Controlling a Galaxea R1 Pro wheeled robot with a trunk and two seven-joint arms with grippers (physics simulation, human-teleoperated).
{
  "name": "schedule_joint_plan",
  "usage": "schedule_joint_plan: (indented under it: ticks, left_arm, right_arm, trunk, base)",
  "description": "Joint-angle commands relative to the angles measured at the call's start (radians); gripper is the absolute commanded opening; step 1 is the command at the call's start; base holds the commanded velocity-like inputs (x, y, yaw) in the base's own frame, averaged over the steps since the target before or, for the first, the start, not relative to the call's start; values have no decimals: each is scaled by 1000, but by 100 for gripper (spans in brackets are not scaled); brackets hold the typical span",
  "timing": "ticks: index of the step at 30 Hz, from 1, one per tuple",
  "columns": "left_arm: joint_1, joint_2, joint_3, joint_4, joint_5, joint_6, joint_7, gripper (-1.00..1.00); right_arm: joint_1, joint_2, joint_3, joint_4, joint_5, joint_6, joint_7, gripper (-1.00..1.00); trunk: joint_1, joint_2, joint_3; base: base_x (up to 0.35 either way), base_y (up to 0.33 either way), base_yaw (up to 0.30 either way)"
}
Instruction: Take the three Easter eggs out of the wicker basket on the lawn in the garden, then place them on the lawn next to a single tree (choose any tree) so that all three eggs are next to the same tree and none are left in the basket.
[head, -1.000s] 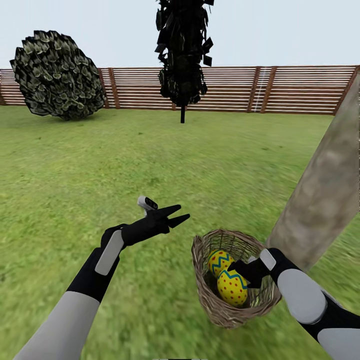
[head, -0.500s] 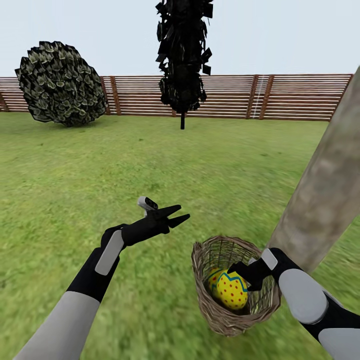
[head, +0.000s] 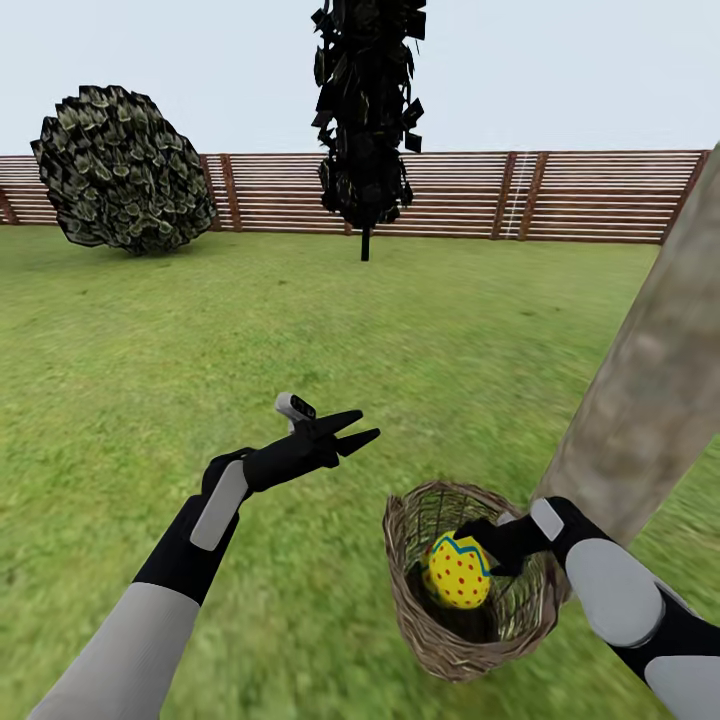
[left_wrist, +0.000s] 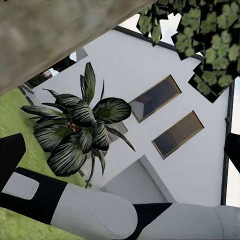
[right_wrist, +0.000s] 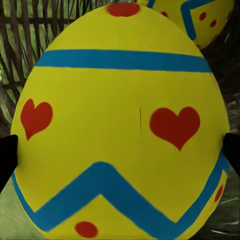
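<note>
A: On the lawn (head: 200, 330), close against the thick pale trunk of the tree (head: 655, 390), sits the wicker basket (head: 470, 640). The right hand (head: 478, 538) reaches down into it from the trunk side.

B: Does that hand have anything?

A: Yes. Its two dark fingertips sit on either side of a yellow Easter egg (head: 458, 572), with the egg wedged between them. In the right wrist view the held egg (right_wrist: 120, 125) shows a blue band, a blue zigzag, red hearts and red dots, and a black fingertip presses in at each edge.

B: Is it out of the basket?

A: It is inside the rim, high in the basket's opening. The right wrist view also shows part of a second egg (right_wrist: 200, 20) behind the held one, against the woven wall (right_wrist: 30, 30). I cannot see a third.

B: And the left hand (head: 350, 430)?

A: Held above the grass, well apart from the basket, its two fingers wide open and nothing between them.

B: What does the left wrist view show?

A: A white house wall (left_wrist: 165, 165) with two windows, a dark-leaved plant (left_wrist: 75, 135), the trunk (left_wrist: 50, 30) across one corner, and the robot's other arm (left_wrist: 100, 210).

B: Farther back?

A: A brown slat fence (head: 560, 195), a round bush (head: 120, 170) and a thin black-leaved tree (head: 365, 110).
</note>
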Motion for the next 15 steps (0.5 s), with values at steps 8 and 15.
schedule_joint_plan:
  ticks: [8, 15]
  left_arm:
    - [-1, 0, 0, 2, -7, 5, 3, 100]
    - [-1, 0, 0, 2, -9, 4, 5, 100]
  right_arm:
    - [7, -39, 10, -3, 22, 17, 262, -100]
    - [48, -144, 209, -9, 30, 5, 658, -100]
  trunk:
    - [-31, 56, 24]
    - [-58, 105, 46]
  base:
    - [-128, 0, 0]
    - [-94, 0, 0]
